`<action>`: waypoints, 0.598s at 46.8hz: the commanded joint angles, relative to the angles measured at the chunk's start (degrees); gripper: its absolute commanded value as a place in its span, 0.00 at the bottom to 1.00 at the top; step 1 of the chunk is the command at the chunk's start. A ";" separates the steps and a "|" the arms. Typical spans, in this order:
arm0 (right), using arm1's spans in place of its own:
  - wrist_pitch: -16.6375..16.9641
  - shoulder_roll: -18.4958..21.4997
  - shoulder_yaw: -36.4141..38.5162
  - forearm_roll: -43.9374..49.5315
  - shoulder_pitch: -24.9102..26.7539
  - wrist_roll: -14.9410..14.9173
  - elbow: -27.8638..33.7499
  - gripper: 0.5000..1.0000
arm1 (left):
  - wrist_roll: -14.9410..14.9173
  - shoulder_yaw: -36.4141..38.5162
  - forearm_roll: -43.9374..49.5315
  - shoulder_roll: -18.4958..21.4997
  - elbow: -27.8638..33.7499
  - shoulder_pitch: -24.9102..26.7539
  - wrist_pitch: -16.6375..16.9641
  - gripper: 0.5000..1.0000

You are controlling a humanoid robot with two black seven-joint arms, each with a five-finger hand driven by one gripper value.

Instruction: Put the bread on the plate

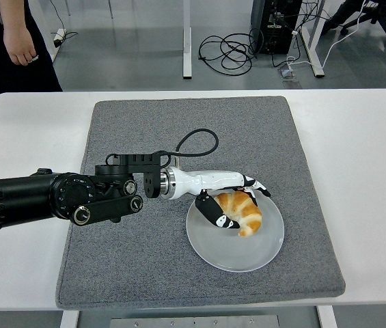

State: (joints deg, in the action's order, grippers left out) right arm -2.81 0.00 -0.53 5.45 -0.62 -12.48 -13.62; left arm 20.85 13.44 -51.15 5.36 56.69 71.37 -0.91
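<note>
The left hand (230, 201) lies over the bread (242, 212), which is a croissant resting on the glass plate (236, 249). The thumb curls around the side of the bread closer to the arm, and the other fingers (259, 190) stretch past its far side and look lifted away from the crust. I judge that the hand is loosening its hold, because the bread sits with its own weight on the plate and needs no more support.

The plate is directly under the hand, on the grey mat (145, 266) that covers the middle of the white counter (370, 171). The bread lies in the part of the plate nearest to the wrist.

The task seems almost complete; what remains is to lift the hand away without dragging the bread.

A person (8, 41) stands well beyond the arm, at the far corner.
</note>
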 commanded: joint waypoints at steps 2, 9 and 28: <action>0.00 0.00 0.00 0.00 0.00 0.00 0.09 1.00 | -0.02 0.01 0.00 0.00 0.17 -0.01 -0.06 0.64; 0.00 0.00 0.00 0.00 0.00 0.00 0.00 1.00 | -0.02 -0.08 0.00 0.44 0.70 0.17 0.03 0.68; 0.00 0.00 0.00 0.00 -0.09 0.00 0.00 1.00 | -0.02 -4.82 0.09 4.04 2.72 1.05 -1.55 0.74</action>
State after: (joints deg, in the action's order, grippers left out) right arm -2.81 0.00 -0.44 5.45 -0.71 -12.49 -13.62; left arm 20.95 9.66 -51.06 8.37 58.48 72.28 -1.94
